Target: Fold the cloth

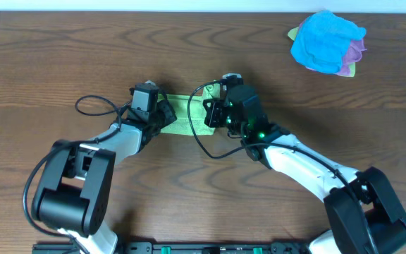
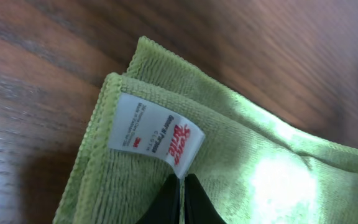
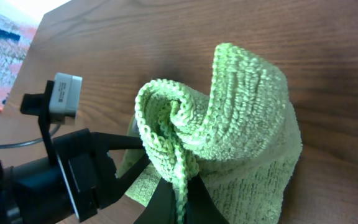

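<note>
Pinched shut in the right gripper, a bunched edge of the soft, limp lime-green cloth stands at mid-table, while the left gripper clamps near its white tag, corners likely the surest hold.

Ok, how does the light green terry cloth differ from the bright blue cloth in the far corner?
The light green terry cloth sits mid-table, pinched by the left gripper and the right gripper; the bright blue cloth lies untouched near the far right edge. The green one is spread low in layers; the blue one is bunched in a heap on a purple cloth. Both look like soft towelling.
</note>
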Controlling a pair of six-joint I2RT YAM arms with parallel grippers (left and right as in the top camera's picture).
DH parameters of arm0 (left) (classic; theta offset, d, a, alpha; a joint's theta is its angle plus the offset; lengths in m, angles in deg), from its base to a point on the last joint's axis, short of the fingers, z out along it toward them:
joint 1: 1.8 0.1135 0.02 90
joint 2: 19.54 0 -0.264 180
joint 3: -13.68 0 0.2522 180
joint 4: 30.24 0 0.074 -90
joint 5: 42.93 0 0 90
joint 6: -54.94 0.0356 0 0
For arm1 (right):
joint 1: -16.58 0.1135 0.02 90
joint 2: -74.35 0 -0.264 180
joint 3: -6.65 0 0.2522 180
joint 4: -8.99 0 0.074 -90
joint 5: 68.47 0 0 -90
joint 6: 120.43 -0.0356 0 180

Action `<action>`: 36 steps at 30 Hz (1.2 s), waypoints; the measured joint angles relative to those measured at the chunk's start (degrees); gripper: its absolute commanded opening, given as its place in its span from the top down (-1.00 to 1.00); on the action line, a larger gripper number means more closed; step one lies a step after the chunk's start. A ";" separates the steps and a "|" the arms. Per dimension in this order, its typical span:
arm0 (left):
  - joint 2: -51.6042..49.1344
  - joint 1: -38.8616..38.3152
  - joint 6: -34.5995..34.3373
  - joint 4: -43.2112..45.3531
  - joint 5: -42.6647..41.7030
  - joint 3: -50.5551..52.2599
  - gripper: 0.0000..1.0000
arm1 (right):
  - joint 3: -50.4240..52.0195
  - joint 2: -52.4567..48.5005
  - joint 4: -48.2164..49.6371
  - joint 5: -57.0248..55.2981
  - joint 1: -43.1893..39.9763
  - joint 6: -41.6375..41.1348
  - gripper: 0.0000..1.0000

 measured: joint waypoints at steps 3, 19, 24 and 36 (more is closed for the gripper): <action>1.88 0.09 0.63 -1.11 0.44 0.00 0.88 | -1.57 0.00 -1.25 -0.39 0.20 0.92 0.98; 11.37 5.51 3.80 -8.96 2.27 0.00 0.88 | -2.91 -0.59 -1.46 -1.73 3.19 2.21 0.98; 13.38 8.07 4.66 -11.87 3.04 0.00 0.88 | -5.42 -3.37 -1.99 -1.86 4.46 2.29 0.97; 16.48 12.20 7.50 -15.26 3.50 0.00 0.88 | -13.51 -11.76 -3.28 -1.81 8.00 2.36 0.97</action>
